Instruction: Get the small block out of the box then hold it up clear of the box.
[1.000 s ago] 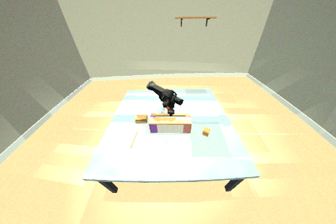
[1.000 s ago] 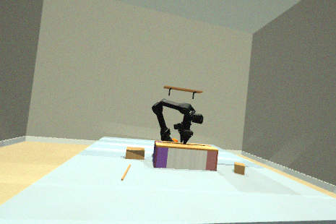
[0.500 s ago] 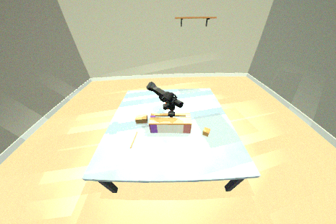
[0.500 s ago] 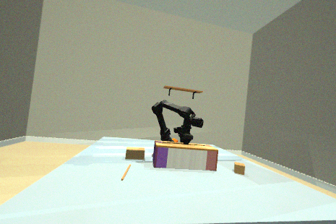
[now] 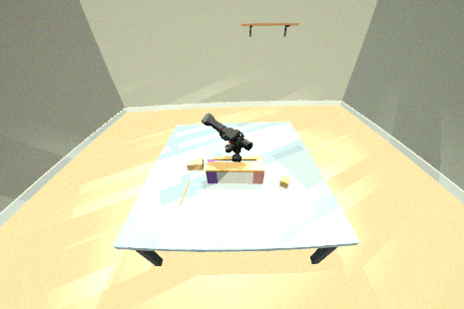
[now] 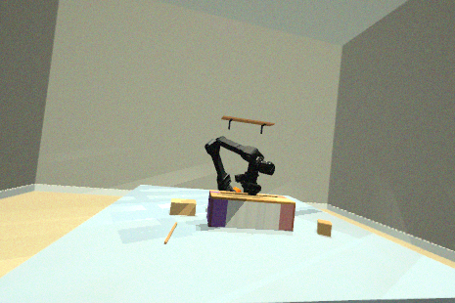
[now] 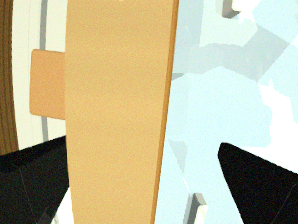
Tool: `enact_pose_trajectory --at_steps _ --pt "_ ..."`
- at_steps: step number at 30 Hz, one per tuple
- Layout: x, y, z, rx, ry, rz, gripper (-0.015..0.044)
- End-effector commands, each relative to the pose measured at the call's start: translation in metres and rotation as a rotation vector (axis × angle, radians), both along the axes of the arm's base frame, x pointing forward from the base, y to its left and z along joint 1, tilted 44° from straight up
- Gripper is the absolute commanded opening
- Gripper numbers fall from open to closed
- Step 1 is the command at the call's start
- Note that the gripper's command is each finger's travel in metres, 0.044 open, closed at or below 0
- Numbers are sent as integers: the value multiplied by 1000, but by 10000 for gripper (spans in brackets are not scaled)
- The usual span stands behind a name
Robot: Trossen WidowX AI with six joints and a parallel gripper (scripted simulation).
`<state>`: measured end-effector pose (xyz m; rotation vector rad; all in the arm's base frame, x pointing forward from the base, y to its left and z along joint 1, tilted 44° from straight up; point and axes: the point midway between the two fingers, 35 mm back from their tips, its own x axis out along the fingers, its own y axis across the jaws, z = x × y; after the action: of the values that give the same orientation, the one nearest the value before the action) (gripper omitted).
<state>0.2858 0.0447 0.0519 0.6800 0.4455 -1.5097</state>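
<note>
Seen from the top, a black robot arm (image 5: 227,132) (image 6: 235,148) bends over a pale table (image 5: 233,219) (image 6: 229,264) (image 7: 210,110), its gripper (image 5: 236,158) (image 6: 250,192) (image 7: 154,144) lowered at the top of a long wooden box (image 5: 234,165) (image 6: 250,196). A purple panel (image 5: 212,177) (image 6: 217,212) and a pink panel (image 5: 258,177) (image 6: 287,216) mark opposite ends of the box's front. A wooden block (image 5: 195,164) (image 6: 183,207) and a thin stick (image 5: 185,192) (image 6: 170,233) lie off the purple end, a small cube (image 5: 284,182) (image 6: 324,228) off the pink end.

In the exterior view, the arm arches behind the box, gripper pointing down at its top, the lower tips hidden; the front shows pale between the colored panels. A shelf (image 5: 270,24) (image 6: 248,120) hangs on the wall beyond.

At the wrist, the black fingers stand widely spread, gripping nothing, on either side of the box's tan top board (image 7: 117,110). One finger's tip is cut off from view at the board's edge; whether it touches cannot be told. The task's block, apparently the orange block (image 7: 47,84), sits inside the box, partly covered by the board, up the frame from that finger and apart from it, outside the space between the two fingers.
</note>
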Motion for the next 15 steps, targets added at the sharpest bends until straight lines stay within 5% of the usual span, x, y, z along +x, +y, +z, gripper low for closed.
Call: enact_pose_trajectory --at_steps 1,15 --pt "-1 -7 6 -4 3 2 400" --pt "-5 -27 24 -5 4 2 400"
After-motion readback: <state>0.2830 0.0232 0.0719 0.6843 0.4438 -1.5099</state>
